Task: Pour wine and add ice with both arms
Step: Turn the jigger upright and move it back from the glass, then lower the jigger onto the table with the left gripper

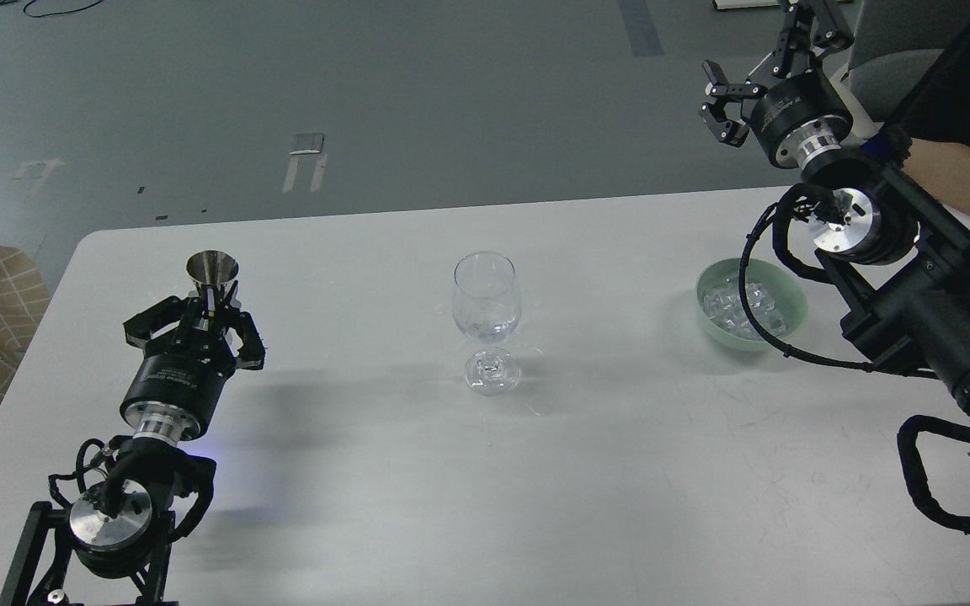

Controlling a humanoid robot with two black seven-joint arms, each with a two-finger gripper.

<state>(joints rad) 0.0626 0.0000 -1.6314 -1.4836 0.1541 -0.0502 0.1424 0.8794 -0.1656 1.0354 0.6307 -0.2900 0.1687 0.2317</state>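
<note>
A white table (367, 505) stands on a grey floor (367, 93), seen from the robot's head looking down. At the table's middle stands a clear stemmed glass (487, 320), upright, with something clear and glinting low in its bowl. To the right, well apart from the glass, sits a pale green bowl (792, 296) holding the ice (733, 305): a heap of small, clear, glossy cubes. A black cable from the right arm crosses in front of the bowl.

The left gripper (214, 313), well above the table's left side, has its fingers closed around a small silver funnel-shaped metal cup (212, 273), wide mouth up. The right gripper (742, 93) is raised beyond the table's far right edge, its fingers spread apart and holding nothing. A person's bare forearm (961, 183) shows at the right edge.
</note>
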